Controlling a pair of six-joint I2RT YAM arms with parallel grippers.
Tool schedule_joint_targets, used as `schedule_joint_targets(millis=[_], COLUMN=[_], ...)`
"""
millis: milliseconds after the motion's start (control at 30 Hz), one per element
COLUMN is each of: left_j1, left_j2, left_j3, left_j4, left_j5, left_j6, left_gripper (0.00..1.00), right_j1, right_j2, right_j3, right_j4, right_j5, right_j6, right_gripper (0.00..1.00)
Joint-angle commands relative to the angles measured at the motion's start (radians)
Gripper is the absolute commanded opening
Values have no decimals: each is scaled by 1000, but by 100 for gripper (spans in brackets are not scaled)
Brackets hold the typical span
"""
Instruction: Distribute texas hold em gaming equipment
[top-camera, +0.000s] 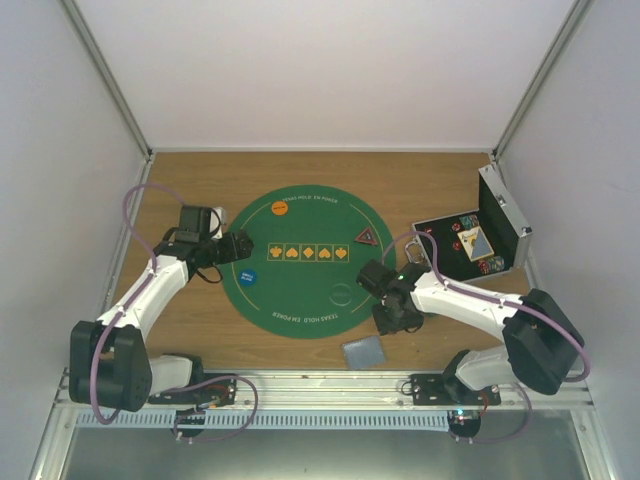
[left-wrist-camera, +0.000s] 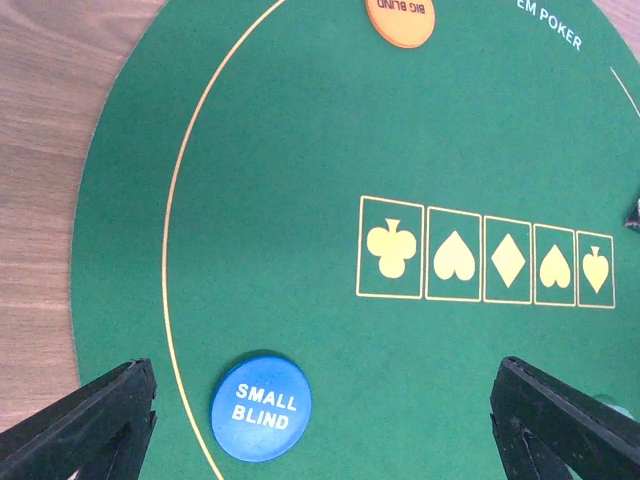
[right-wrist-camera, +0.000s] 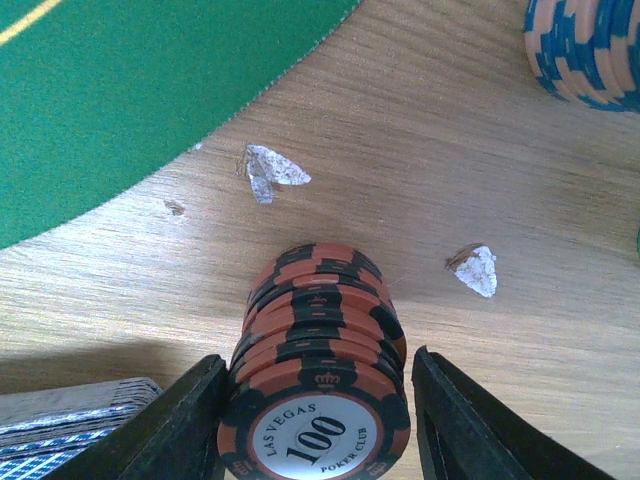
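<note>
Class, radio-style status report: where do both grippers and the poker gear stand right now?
Left gripper open over mat, blue Small Blind disc between its fingers. Right gripper flanks orange chip stack, grip unconfirmed. Card deck close beside its finger.

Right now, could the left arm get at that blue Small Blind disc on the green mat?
Probably yes. The left gripper hangs open close to the blue disc, which lies flat on the green mat with nothing on or around it. Its flatness may make gripping fiddly.

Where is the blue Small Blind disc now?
Top view: the blue disc lies on the green mat, left side near its rim, just below the open left gripper.
</note>
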Motion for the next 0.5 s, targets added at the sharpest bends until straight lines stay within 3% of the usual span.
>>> schedule_joint_targets(millis=[0, 467], left_j1=[5, 5], left_j2=[-25, -35], left_j3=[-15, -18], left_j4=[9, 6], left_j5=[-3, -6], left_j6=[-4, -5], left_gripper=[93, 93], right_j1=[9, 9], right_j2=[6, 10], right_j3=[-11, -8], right_j4=[7, 18], right_j5=[-1, -13], right_j6=[-11, -26], right_gripper=[50, 45])
